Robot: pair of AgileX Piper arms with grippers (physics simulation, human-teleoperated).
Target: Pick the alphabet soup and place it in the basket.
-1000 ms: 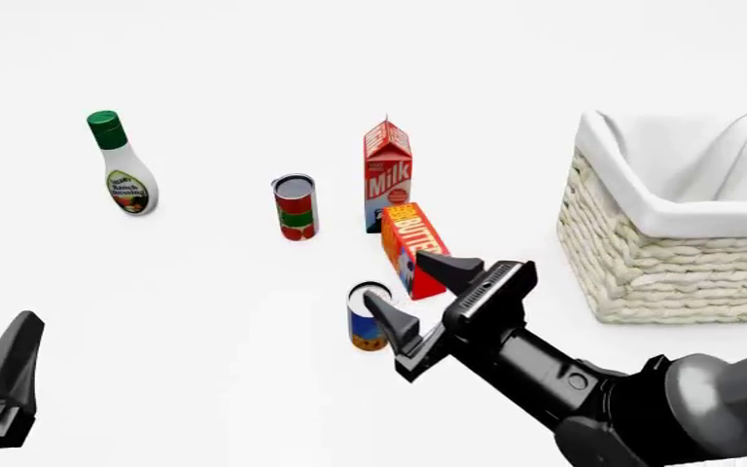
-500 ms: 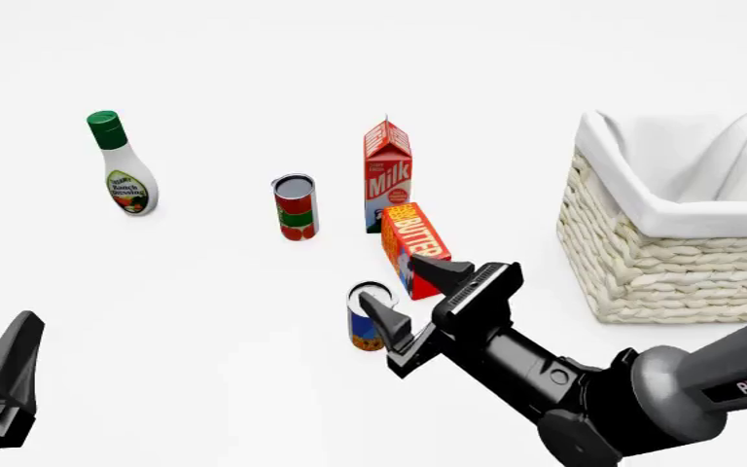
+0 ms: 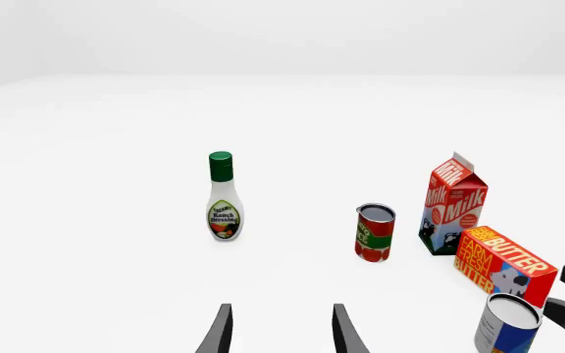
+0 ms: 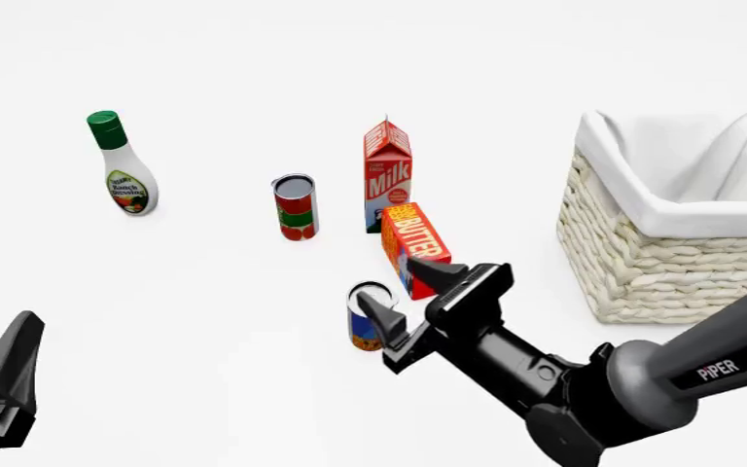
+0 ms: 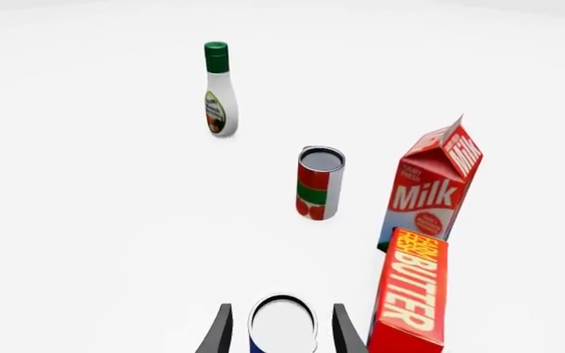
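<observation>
On the white counter (image 4: 218,321), the right tool (image 4: 396,292) is spread apart just short of the alphabet soup (image 4: 369,316), the basket (image 4: 665,263) near the right edge. The left tool (image 3: 277,331) also stands apart.

We read "Milk" on the red carton (image 4: 388,173); "BUTTER" on the orange box (image 4: 414,245); "PIPER" on the right arm (image 4: 718,370) (white letters); "Ranch Dressing" on the bottle (image 3: 224,197).

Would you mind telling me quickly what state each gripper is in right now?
Left gripper: open, holding nothing.
Right gripper: open, fingers just short of the alphabet soup, not yet closed on it.
</observation>
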